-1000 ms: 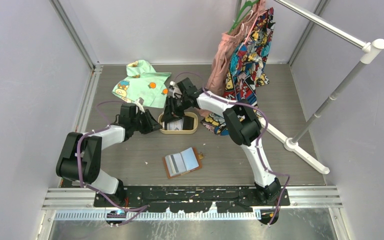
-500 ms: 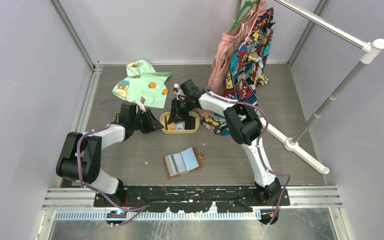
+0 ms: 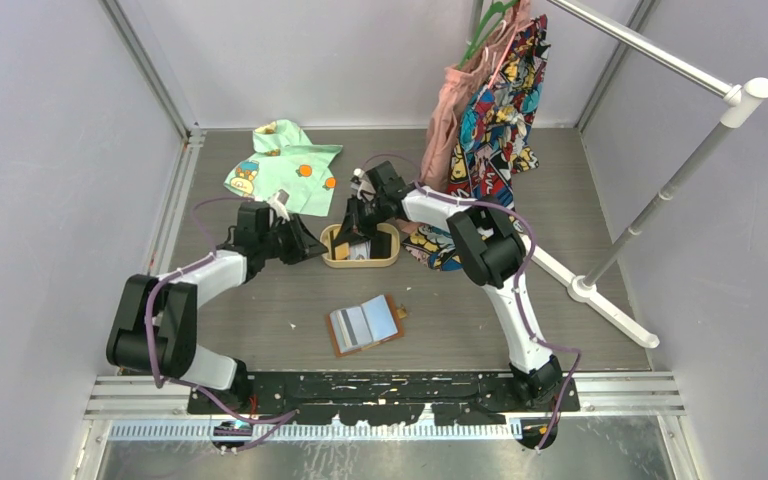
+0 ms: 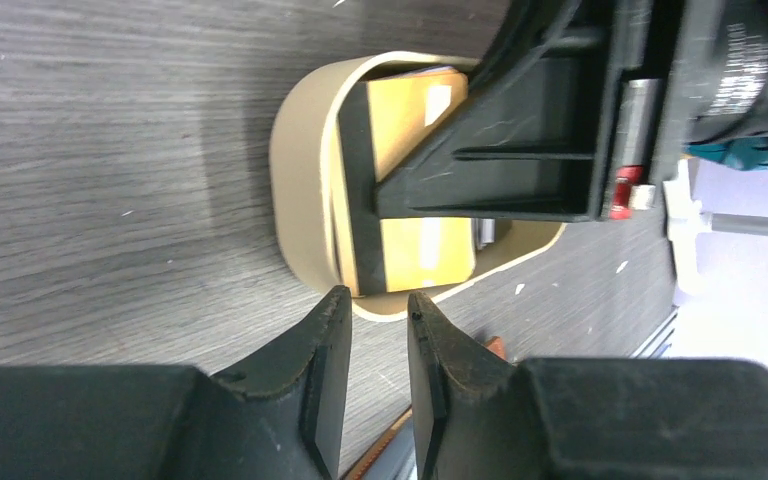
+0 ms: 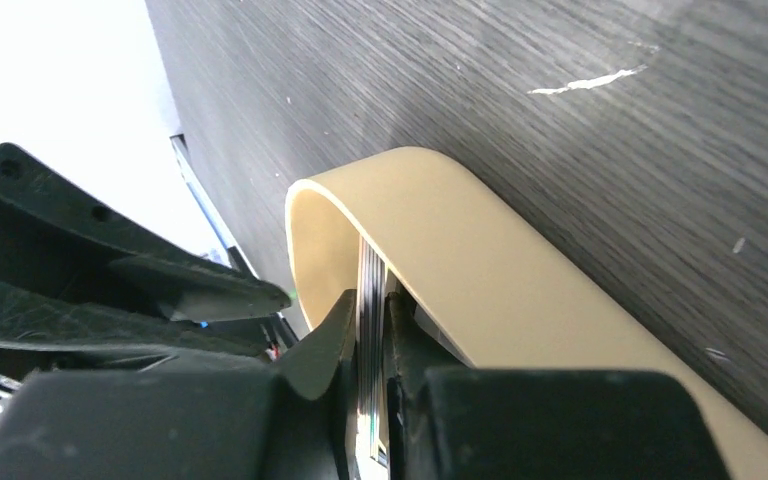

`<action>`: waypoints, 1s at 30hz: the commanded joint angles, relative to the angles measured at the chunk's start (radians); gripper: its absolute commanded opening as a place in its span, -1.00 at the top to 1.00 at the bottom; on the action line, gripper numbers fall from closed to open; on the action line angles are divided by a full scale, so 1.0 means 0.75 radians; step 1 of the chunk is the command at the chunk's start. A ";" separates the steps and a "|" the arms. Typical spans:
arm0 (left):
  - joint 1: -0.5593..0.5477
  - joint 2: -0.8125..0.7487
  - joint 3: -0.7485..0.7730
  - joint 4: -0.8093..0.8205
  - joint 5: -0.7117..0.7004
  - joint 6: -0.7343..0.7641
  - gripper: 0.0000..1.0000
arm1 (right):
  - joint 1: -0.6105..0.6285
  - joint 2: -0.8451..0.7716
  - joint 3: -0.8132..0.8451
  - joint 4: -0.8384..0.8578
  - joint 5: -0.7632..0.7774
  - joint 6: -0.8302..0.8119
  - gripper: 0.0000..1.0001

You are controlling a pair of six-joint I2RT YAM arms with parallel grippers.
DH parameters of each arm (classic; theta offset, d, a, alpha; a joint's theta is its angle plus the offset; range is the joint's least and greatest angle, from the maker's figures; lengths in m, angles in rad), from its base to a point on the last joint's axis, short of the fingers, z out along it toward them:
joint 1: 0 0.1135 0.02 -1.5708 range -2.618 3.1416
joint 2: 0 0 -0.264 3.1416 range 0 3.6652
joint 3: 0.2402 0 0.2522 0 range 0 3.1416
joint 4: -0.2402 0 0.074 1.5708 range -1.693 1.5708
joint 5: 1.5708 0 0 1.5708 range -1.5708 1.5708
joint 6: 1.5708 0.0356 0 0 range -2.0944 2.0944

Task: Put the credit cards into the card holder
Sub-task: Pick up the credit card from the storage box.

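The right fingers (image 5: pixel 330 340) are clenched on a thin stack of cards (image 5: pixel 371 275), seen edge-on, inside the tan tray (image 5: pixel 460 215) and close to its curved end wall. From the left wrist, an orange card (image 4: pixel 422 250) shows in the tray, with one black right finger across it. In the top view the tray (image 3: pixel 365 265) sits mid-desk, and the right fingers (image 3: pixel 352 232) dip into its 9 o'clock half.

The left fingers (image 4: pixel 325 350) are released and hold nothing, with only a narrow gap between them. They point at the tray's rim (image 4: pixel 295 190) from outside. Seen from above, the left fingers (image 3: pixel 305 245) sit just beside the tray at its 9 o'clock; I cannot tell whether they touch it.

The holder (image 3: pixel 400 314) lies open on the desk (image 3: pixel 260 300) at the tray's 6 o'clock, apart from it, with grey and light-blue cards (image 3: pixel 363 323) on its open face. A green shirt (image 3: pixel 280 165) lies at the tray's 11 o'clock. Printed clothes (image 3: pixel 495 110) hang on a rack (image 3: pixel 660 200) at 1 o'clock.
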 commanded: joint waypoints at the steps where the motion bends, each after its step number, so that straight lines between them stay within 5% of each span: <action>1: -0.006 -0.127 0.040 0.007 0.028 0.003 0.43 | -0.025 -0.076 -0.031 0.145 -0.100 0.080 0.98; 4: -0.006 -0.166 0.031 -0.020 0.027 0.002 0.41 | -0.027 -0.079 -0.036 0.190 -0.134 0.121 0.92; 10: -0.007 -0.210 0.008 -0.040 0.020 0.005 0.40 | -0.030 -0.068 -0.032 0.163 -0.127 0.102 0.44; 30: -0.005 -0.238 0.007 -0.072 0.008 0.021 0.39 | -0.076 -0.133 -0.075 0.119 -0.120 0.059 0.41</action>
